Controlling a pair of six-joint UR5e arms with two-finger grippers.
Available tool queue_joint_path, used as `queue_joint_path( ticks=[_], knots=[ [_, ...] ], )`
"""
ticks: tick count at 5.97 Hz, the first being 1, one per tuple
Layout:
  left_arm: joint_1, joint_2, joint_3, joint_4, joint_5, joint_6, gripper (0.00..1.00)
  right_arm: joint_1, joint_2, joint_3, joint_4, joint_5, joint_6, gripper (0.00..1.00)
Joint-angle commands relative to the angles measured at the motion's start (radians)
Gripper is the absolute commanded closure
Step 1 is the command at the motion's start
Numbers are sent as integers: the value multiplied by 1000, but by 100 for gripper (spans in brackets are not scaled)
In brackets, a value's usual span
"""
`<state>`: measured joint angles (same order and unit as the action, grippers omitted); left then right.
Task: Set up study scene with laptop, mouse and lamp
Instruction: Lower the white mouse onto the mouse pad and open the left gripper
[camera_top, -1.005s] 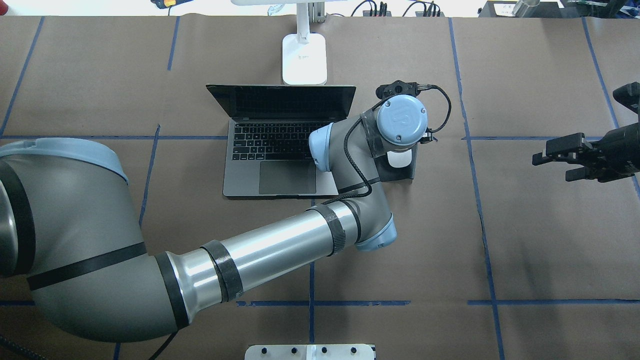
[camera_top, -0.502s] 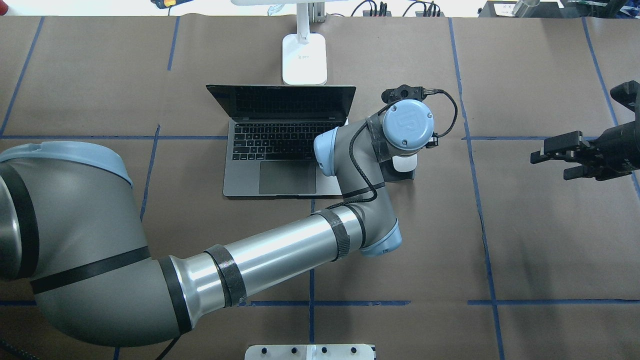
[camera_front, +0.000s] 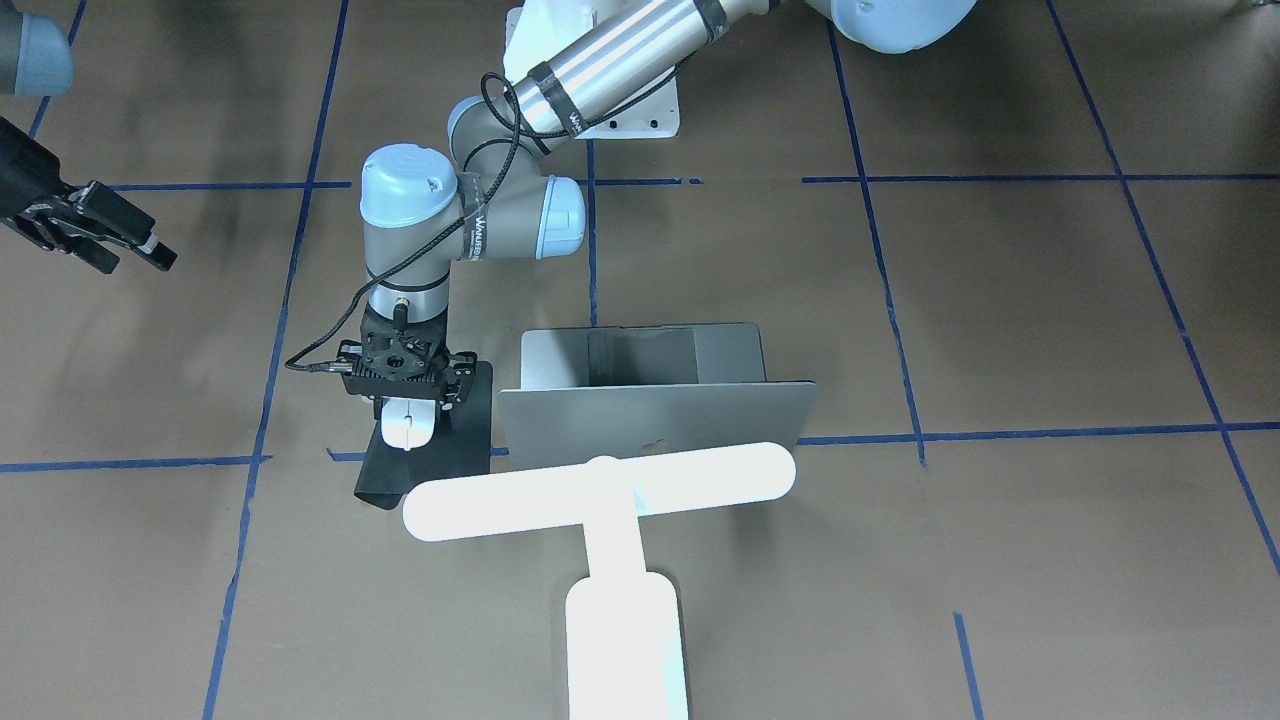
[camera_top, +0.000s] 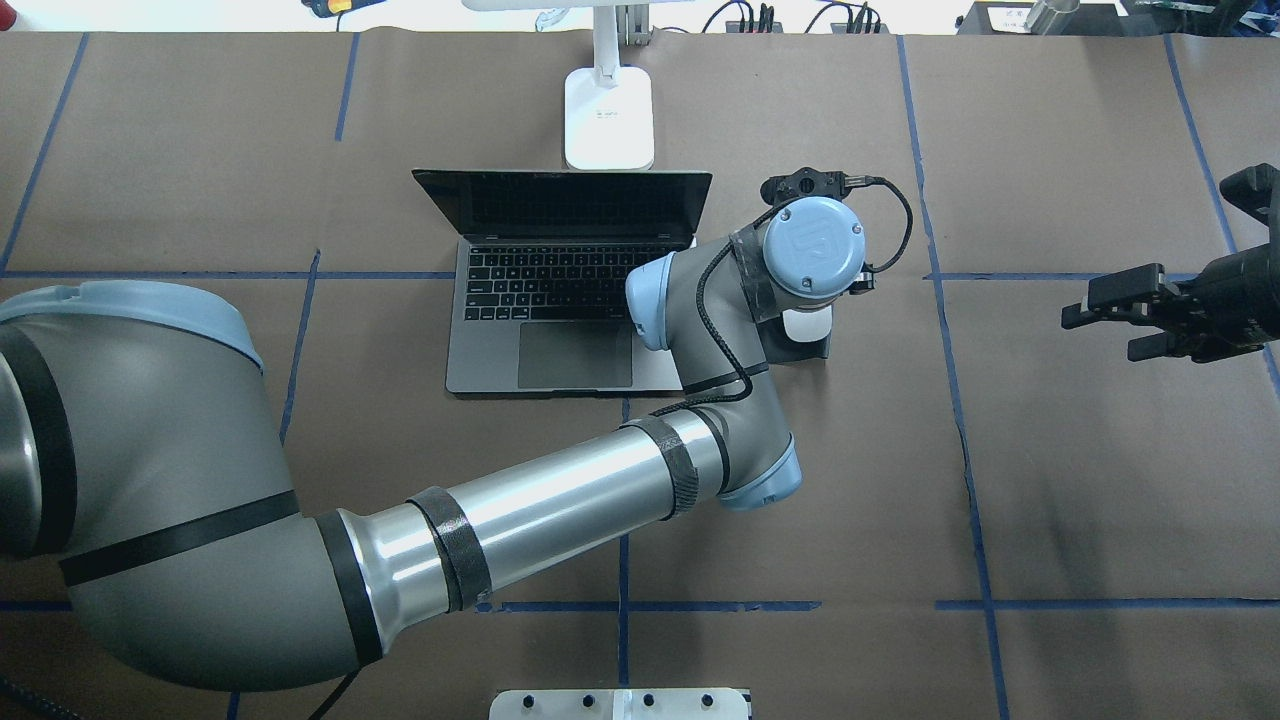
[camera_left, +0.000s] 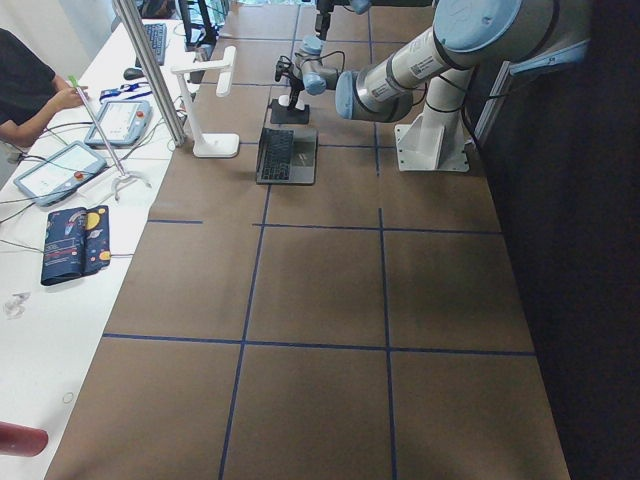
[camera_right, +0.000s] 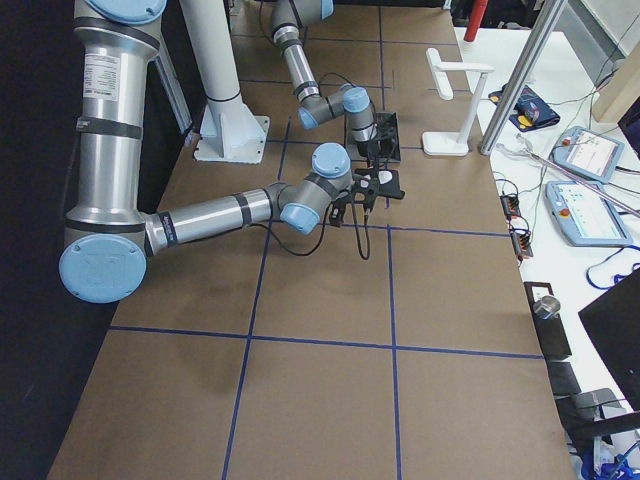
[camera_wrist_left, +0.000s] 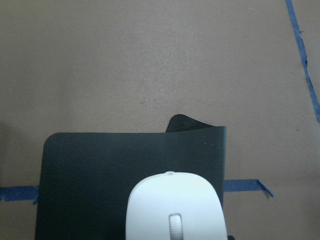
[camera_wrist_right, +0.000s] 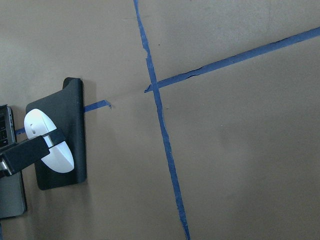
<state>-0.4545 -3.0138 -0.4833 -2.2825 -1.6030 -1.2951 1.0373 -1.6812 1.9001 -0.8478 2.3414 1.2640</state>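
Nudged rightward, left gripper clamps the mouse over the mat, lengthwise beside the laptop. Right gripper gapes empty, well apart.

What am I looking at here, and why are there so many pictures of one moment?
These are two robot arms at a paper-covered table, each ending in a two-finger gripper. Several cameras caught the same instant: one above and behind the robot, one facing it, one at each table end, and one on each wrist. On the table are an open laptop, a white lamp beyond its lid, and a black mat with a white mouse on it. The left gripper sits right over the mouse; whether it grips it cannot be told. The right gripper hangs open and empty, off to the side.
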Motion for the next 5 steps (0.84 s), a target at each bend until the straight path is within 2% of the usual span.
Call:
queue_joint_path(
  ticks=[1, 2, 3, 4, 5],
  knots=[
    [-4, 1, -1, 0, -2, 2, 1, 1, 0, -3, 1, 3, 0, 0],
    [-18, 1, -7, 0, -30, 5, 1, 4, -2, -1, 1, 18, -2, 0],
    [-60, 9, -39, 9, -148, 8, 1, 26, -3, 1, 1, 44, -2, 0],
    [-67, 54, -119, 32, -182, 8, 1, 50, -9, 7, 3, 71, -2, 0],
    [-67, 132, -282, 128, -202, 10, 1, 53, -11, 10, 3, 72, -2, 0]
  ],
)
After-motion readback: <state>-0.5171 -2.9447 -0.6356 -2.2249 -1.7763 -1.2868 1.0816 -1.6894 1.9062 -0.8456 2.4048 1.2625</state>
